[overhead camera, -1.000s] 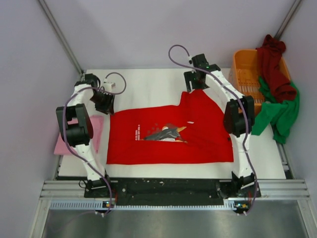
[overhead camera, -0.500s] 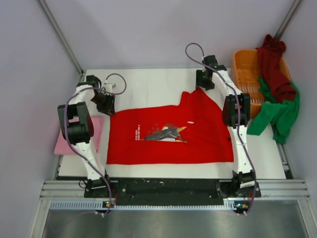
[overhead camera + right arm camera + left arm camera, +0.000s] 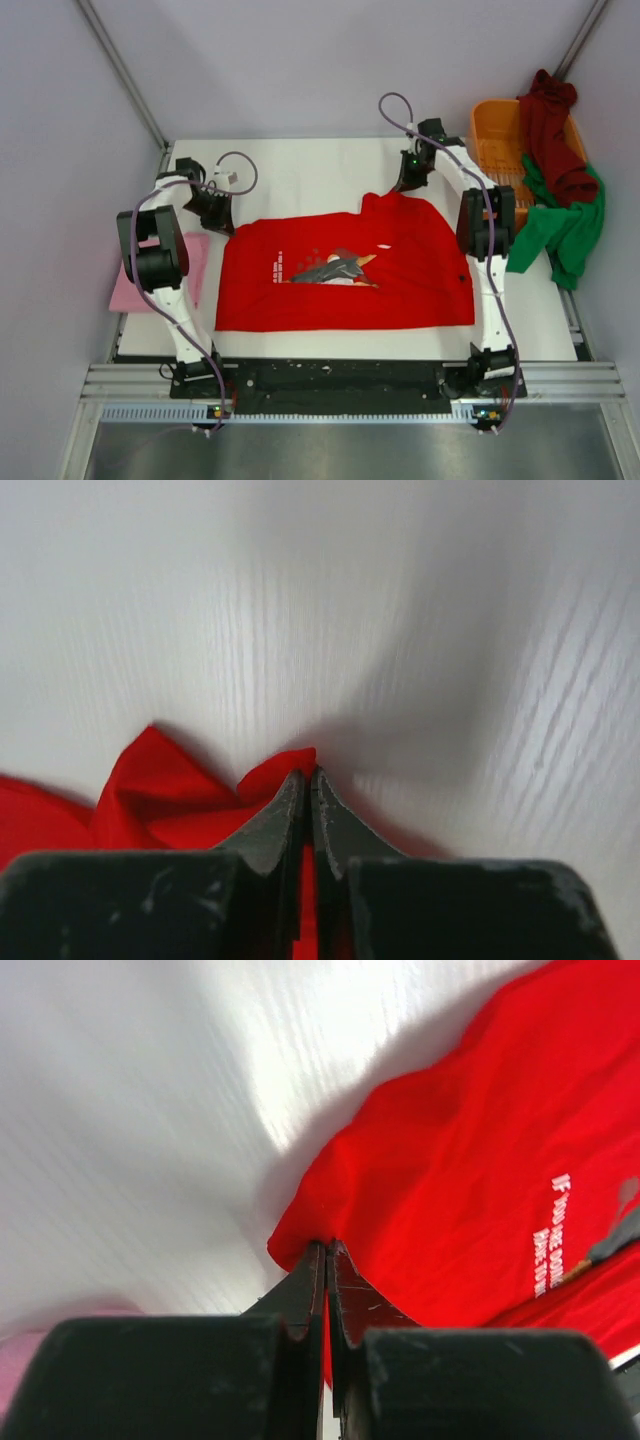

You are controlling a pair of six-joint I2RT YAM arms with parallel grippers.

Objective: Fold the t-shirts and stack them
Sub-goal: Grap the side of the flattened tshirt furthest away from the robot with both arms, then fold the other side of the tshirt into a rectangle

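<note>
Red t-shirt (image 3: 340, 290) corners pinched inside left claw (image 3: 327, 1255), right claw (image 3: 309, 778).

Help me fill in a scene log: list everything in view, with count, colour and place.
red t-shirt: one, bright red with dark graphic and white lettering, spread across the table's middle
pink t-shirt: one, pink, at the table's left edge, partly hidden by the left arm
maroon t-shirt: one, maroon, draped over the basket
green t-shirt: one, green, hanging from the basket's right side
basket: one, orange, far right corner
table: one, white
left gripper: black, shut on the red t-shirt's far-left corner
right gripper: black, shut on its far-right corner
</note>
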